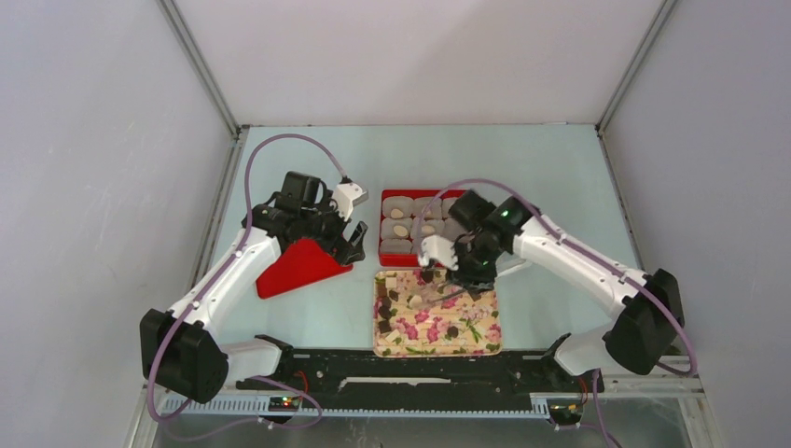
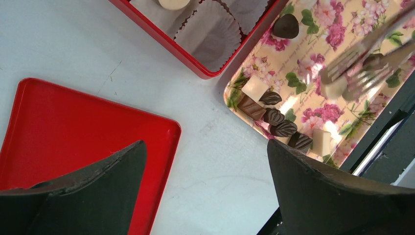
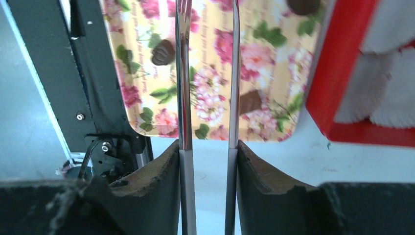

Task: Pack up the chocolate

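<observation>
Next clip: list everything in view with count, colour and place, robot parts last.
floral tray: one, cream with pink flowers, front centre
box: one, red, behind the floral tray
paper cups: several, grey, inside the box
chocolate: many, cream and dark brown, mostly on the floral tray, a few cream pieces in paper cups
lid: one, red, left of the box
tongs: one pair, metal, over the floral tray
left claw: one, black, open, empty
right claw: one, black, shut on the tongs
</observation>
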Available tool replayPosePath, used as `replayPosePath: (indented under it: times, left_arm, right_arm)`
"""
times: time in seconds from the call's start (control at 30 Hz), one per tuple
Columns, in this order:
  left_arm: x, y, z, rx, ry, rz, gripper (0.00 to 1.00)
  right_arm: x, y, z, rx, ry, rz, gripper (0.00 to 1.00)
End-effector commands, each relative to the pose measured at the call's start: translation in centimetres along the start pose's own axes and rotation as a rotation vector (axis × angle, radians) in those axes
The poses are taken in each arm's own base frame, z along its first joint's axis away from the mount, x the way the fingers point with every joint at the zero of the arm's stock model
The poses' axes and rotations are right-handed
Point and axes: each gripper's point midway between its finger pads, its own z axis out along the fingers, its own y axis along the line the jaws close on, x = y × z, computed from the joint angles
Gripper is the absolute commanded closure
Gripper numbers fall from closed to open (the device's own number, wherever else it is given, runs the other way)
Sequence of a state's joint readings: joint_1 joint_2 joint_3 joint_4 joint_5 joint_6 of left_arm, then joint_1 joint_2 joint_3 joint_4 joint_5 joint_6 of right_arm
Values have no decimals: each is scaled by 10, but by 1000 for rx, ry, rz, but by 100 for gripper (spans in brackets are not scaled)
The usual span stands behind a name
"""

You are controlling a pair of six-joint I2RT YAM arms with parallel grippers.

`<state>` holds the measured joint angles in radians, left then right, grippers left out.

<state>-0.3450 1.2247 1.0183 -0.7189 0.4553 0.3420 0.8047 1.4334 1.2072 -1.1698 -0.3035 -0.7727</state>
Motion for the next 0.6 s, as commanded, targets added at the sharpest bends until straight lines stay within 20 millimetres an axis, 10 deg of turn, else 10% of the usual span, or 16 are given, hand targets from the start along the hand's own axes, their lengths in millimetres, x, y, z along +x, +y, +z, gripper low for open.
replayPosePath:
  times: [0.0, 0.57]
  left_arm:
    - [-10, 0, -1, 0, -36, 40, 2]
    - [-10, -1, -2, -3, -35, 44, 2]
  right_arm:
    - [-11, -29, -46, 72, -186, 52, 73]
    - [48, -141, -77, 367, -144, 506, 73]
